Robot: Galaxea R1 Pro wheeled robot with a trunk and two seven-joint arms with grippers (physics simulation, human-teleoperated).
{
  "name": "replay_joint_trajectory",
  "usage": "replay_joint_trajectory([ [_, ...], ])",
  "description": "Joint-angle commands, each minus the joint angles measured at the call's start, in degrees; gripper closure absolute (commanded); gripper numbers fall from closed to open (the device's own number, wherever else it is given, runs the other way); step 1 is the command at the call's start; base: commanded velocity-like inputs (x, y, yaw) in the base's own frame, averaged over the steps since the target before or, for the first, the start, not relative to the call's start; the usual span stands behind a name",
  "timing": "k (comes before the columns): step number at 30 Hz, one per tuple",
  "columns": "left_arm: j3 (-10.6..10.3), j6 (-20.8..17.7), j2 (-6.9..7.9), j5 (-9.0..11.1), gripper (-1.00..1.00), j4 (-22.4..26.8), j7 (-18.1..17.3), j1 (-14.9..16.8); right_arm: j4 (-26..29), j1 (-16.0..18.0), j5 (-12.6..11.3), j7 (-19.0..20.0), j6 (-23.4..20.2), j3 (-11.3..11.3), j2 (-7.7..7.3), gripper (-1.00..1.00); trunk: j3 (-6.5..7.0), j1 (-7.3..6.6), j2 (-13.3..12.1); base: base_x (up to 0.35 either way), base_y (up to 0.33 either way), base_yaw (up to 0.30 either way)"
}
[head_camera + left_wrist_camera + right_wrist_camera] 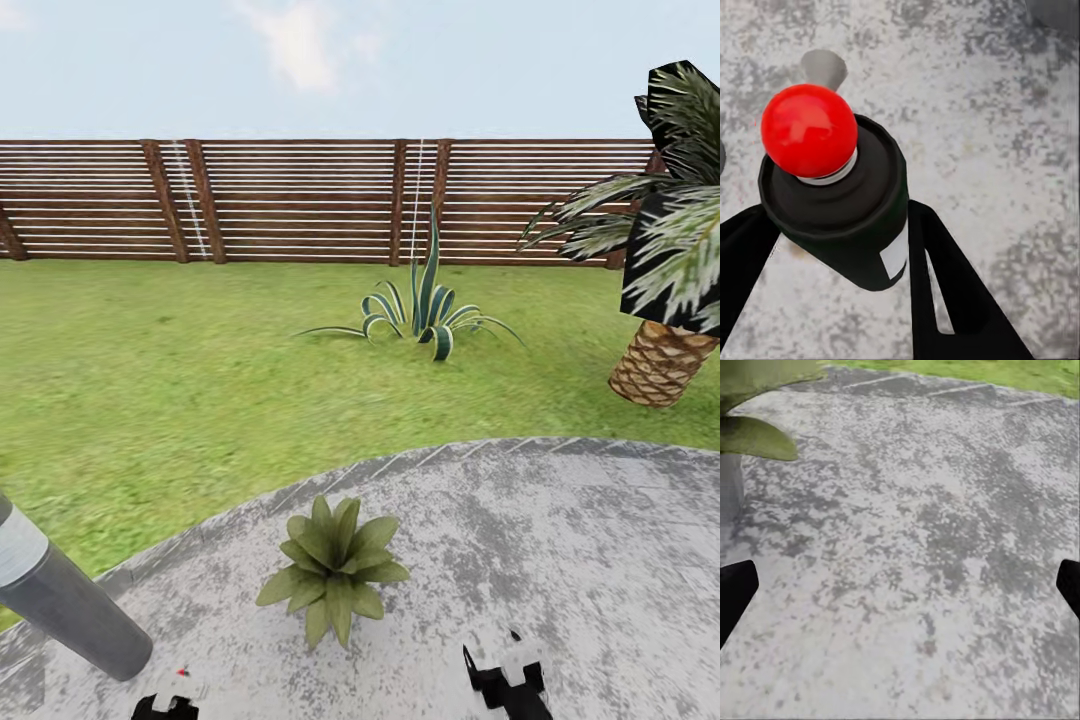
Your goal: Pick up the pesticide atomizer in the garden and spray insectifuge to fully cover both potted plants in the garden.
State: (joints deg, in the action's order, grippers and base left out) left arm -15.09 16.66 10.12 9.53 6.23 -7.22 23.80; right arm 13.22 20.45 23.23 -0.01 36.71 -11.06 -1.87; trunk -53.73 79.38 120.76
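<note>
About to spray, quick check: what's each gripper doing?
Left gripper: shut on the pesticide atomizer.
Right gripper: open, holding nothing.

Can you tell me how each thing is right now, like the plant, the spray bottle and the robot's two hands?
pesticide atomizer: held, red nozzle ball on top.
left gripper: shut on the atomizer.
right gripper: open, holding nothing, above the patio.
potted plant: standing on the patio; no specks visible.

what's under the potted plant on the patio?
Mottled grey patio paving shows all around the potted plant. Its leaves spread over the middle, so the pot and the ground right beneath it are covered.
</note>
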Motion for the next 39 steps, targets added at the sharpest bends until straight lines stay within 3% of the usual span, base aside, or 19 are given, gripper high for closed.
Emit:
replay_joint_trajectory([
  [1,-0.5,0.1,0.62,-2.7,1.00,0.0,-3.2,0.2,2.8,0.0,1.2,1.8,0.1,1.5,-0.07,-1.00,-0.05,-0.01,0.0,0.000,0.000,0.000],
  [4,-0.7,0.0,2.20,-8.0,1.00,0.1,-12.1,0.2,8.0,0.0,2.2,9.1,-2.1,4.4,-0.14,-1.00,-0.05,-0.01,0.0,0.000,0.000,0.000],
  [7,-0.7,-0.1,4.34,-10.9,1.00,0.2,-21.8,0.6,14.2,0.0,3.5,18.8,-8.6,5.3,-0.15,-1.00,-0.05,-0.01,0.0,0.000,0.000,0.000],
  [8,-0.7,-0.3,4.87,-11.7,1.00,0.2,-24.4,1.4,16.2,0.0,3.8,21.7,-10.8,5.4,-0.15,-1.00,-0.05,-0.01,0.0,0.000,0.000,0.000],
  [9,-0.8,-1.3,5.59,-13.8,1.00,0.1,-28.9,3.5,19.9,0.0,4.1,26.9,-14.4,5.4,-0.15,-1.00,-0.05,-0.01,0.0,0.000,0.000,0.000],
  [11,-0.8,-3.4,5.91,-16.2,1.00,0.1,-32.4,5.3,22.6,0.0,4.3,30.6,-16.5,5.4,-0.16,-1.00,-0.05,-0.01,0.0,0.000,0.000,0.000],
  [12,-0.8,-5.8,6.01,-18.7,1.00,0.2,-34.8,6.3,23.8,0.0,4.3,32.8,-17.3,5.5,-0.16,-1.00,-0.05,-0.01,0.0,0.000,0.000,0.000],
  [13,-0.7,-8.0,5.85,-21.6,1.00,1.0,-36.3,7.0,24.5,0.0,4.8,34.0,-17.7,5.7,0.05,-1.00,-0.05,-0.01,0.0,0.000,0.000,0.000],
  [14,-0.8,-9.0,5.62,-23.3,1.00,2.3,-37.1,7.6,24.7,0.0,5.6,34.6,-17.9,6.8,0.28,-1.00,-0.05,-0.01,0.0,0.000,0.000,0.000],
  [16,-0.7,-12.6,5.40,-26.1,1.00,5.8,-39.8,8.4,24.7,0.2,7.5,35.2,-19.4,12.0,0.57,-1.00,-0.05,-0.01,0.0,0.000,0.000,0.000],
  [17,-0.8,-15.9,5.37,-27.6,1.00,9.4,-42.2,8.5,24.9,0.7,8.0,35.9,-22.5,15.8,0.88,-1.00,-0.05,-0.01,0.0,0.000,0.000,0.000],
  [19,-0.8,-19.4,5.26,-29.7,1.00,14.4,-44.7,8.6,25.0,1.8,8.3,38.4,-27.0,18.5,2.50,-1.00,-0.05,-0.01,0.0,0.000,0.000,0.000],
  [23,-0.7,-23.2,4.52,-33.6,1.00,20.6,-47.4,8.7,25.0,4.3,8.5,42.4,-30.3,19.7,4.96,-1.00,-0.05,-0.01,0.0,0.000,0.000,0.000],
  [26,-0.7,-24.7,3.40,-36.0,1.00,23.0,-48.9,8.7,25.0,6.0,8.6,43.2,-31.3,19.8,5.94,-1.00,-0.05,-0.01,0.0,0.000,0.000,0.000],
  [27,-0.7,-25.0,2.94,-37.2,1.00,23.7,-49.3,8.7,24.9,6.6,8.6,43.7,-32.1,19.9,6.27,1.00,-0.05,-0.01,0.0,0.000,0.000,0.000],
  [30,-0.7,-25.3,1.85,-38.7,1.00,24.4,-49.9,9.1,24.9,7.5,8.7,46.7,-33.6,19.9,6.57,1.00,-0.05,-0.01,0.0,0.000,0.000,0.000],
  [34,-0.8,-25.4,1.10,-38.9,1.00,24.6,-50.8,9.6,24.9,7.7,8.9,47.7,-33.8,20.3,6.61,1.00,-0.05,-0.01,0.0,0.000,0.000,0.000],
  [37,-0.8,-25.4,-0.41,-39.7,1.00,24.6,-52.0,10.1,25.1,7.7,8.9,49.6,-33.8,23.2,6.66,1.00,-0.05,-0.01,0.0,0.000,0.000,0.000],
  [39,-0.8,-25.4,-1.34,-41.0,1.00,24.6,-52.0,10.2,25.2,7.9,8.9,49.9,-33.8,23.7,6.72,1.00,-0.05,-0.01,0.0,0.000,0.000,0.000],
])
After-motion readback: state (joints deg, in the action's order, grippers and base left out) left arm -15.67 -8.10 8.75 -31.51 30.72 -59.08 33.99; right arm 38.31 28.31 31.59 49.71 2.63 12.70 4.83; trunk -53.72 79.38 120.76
